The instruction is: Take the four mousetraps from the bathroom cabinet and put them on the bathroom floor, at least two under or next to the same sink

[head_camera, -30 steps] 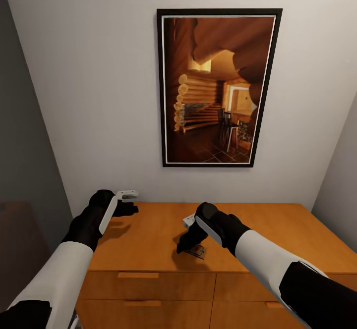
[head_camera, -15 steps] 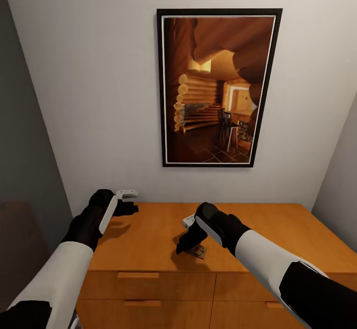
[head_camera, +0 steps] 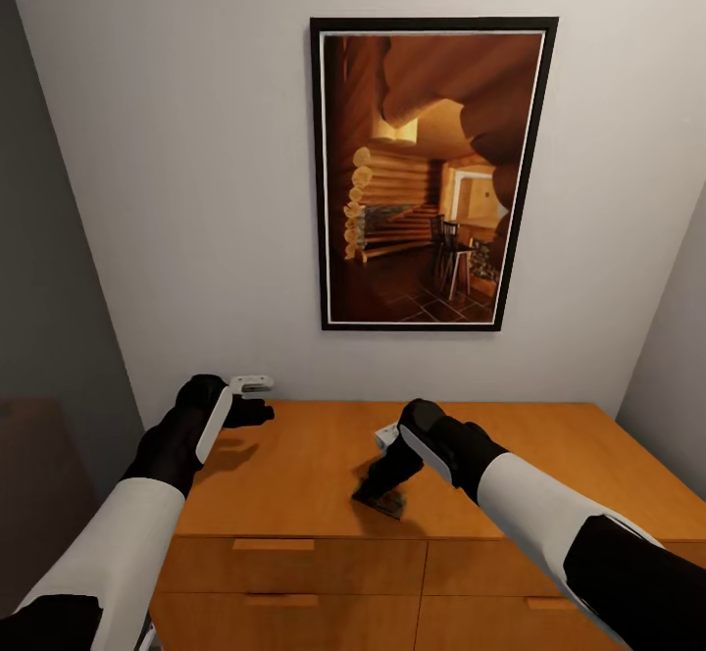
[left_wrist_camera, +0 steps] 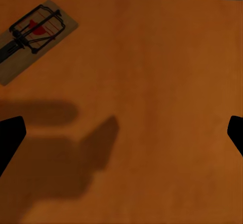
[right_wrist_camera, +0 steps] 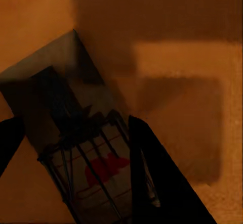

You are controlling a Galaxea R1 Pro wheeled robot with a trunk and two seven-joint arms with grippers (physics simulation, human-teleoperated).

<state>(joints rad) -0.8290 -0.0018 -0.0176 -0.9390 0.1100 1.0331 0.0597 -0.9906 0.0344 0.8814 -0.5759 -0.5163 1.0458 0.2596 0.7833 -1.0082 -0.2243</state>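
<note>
One mousetrap (head_camera: 385,503), a small tan board with wire and a red mark, lies on the top of the orange-brown cabinet (head_camera: 549,455) near its front edge. My right gripper (head_camera: 378,486) reaches down onto it. In the right wrist view this mousetrap (right_wrist_camera: 86,153) lies between the dark fingers (right_wrist_camera: 157,173); one finger overlaps its edge and the other is at the opposite edge, so the right gripper (right_wrist_camera: 76,125) is partly closed. My left gripper (head_camera: 251,402) hovers open over the top's back left. A second mousetrap (left_wrist_camera: 35,37) shows beyond the left gripper (left_wrist_camera: 121,133).
A framed picture of a log cabin (head_camera: 431,171) hangs on the pale wall behind the cabinet. Drawer fronts with groove handles (head_camera: 275,545) face me below the top. A dark grey wall (head_camera: 49,318) closes the left side, and another wall (head_camera: 677,357) stands at the right.
My right arm has shifted a little right over the mousetrap, which is now darker under the gripper. The left arm has not moved.
</note>
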